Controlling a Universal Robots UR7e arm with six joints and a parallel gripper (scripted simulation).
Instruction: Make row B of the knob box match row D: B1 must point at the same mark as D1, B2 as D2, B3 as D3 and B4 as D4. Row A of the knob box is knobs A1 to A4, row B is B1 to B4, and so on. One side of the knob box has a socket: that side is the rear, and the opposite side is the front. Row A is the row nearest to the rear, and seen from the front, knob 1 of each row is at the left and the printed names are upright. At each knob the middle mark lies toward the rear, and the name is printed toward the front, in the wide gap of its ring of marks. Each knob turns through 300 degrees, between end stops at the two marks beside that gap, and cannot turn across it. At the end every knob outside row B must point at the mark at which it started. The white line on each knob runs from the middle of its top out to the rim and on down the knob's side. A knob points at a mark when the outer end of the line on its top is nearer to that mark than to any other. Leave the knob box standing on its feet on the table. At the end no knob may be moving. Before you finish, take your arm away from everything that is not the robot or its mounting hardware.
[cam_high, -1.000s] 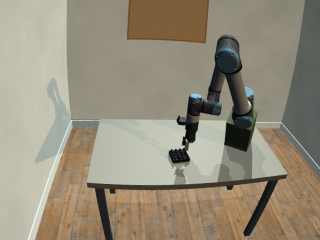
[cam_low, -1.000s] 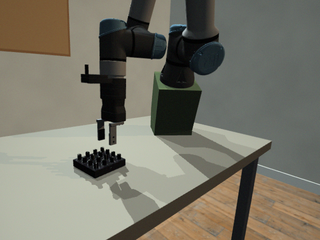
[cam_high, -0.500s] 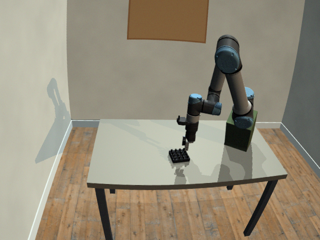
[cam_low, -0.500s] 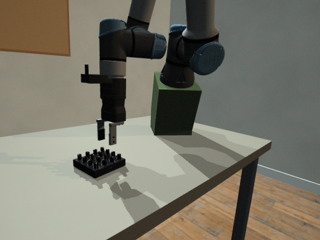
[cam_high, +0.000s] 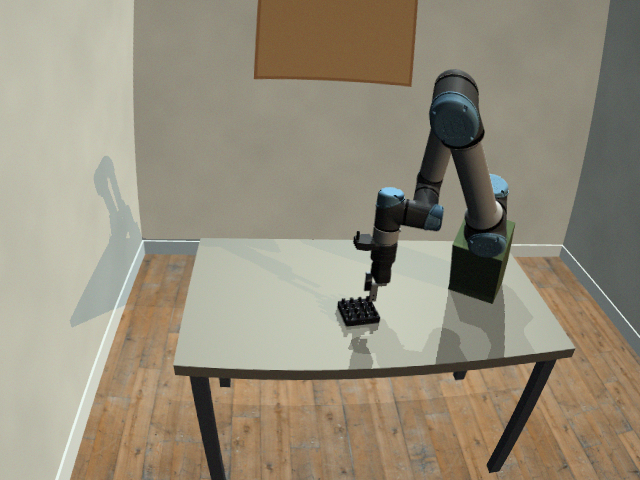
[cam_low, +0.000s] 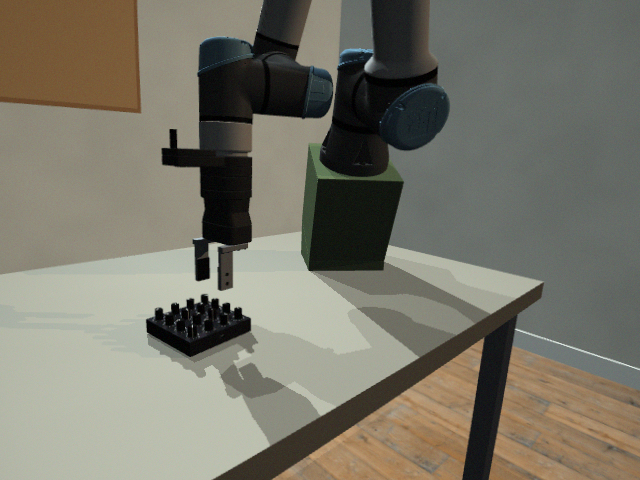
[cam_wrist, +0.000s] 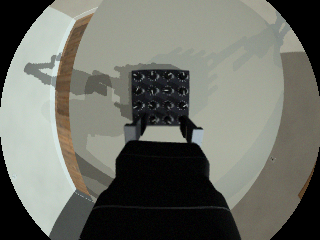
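The knob box (cam_high: 359, 310) (cam_low: 198, 326) (cam_wrist: 160, 94) is a small black square block with several black knobs. It stands flat on the grey table (cam_high: 258, 310) (cam_low: 77, 403) near the middle. My gripper (cam_high: 370, 290) (cam_low: 213, 281) (cam_wrist: 163, 121) is open and empty. It points straight down and hangs a little above the box's far edge, without touching any knob. In the wrist view the box lies just beyond the fingertips. The knob lines can be seen in the wrist view, but no printed names can be seen in any view.
The arm's green base block (cam_high: 480, 266) (cam_low: 348, 222) stands on the table's right rear part. The table's front edge (cam_high: 372, 367) lies well in front of the box. A brown board (cam_high: 336, 38) hangs on the back wall.
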